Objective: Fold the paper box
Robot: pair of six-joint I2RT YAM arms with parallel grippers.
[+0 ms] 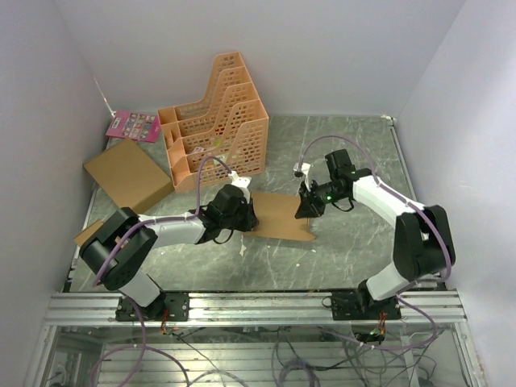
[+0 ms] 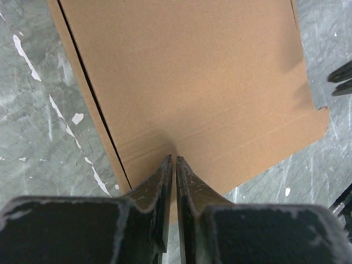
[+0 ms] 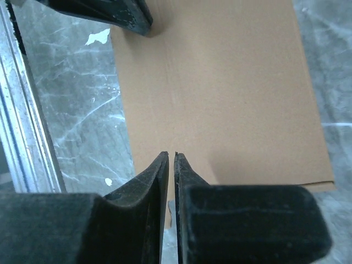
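The paper box [image 1: 278,216] lies flat on the grey table between the two arms, as a plain brown cardboard sheet. In the left wrist view it [image 2: 192,71] shows a crease and a slit along its left side. My left gripper [image 1: 242,214] is shut, its tips [image 2: 174,158] resting on the sheet near the left edge. My right gripper [image 1: 309,205] is shut too, its tips [image 3: 171,154] above the sheet [image 3: 231,93] near the right edge. Neither holds anything.
An orange file rack [image 1: 218,121] stands behind the sheet. A larger flat brown cardboard box [image 1: 129,173] and a pink booklet [image 1: 133,125] lie at the back left. A small brown cardboard piece [image 1: 87,234] sits at the left edge. A metal rail [image 1: 258,306] runs along the front.
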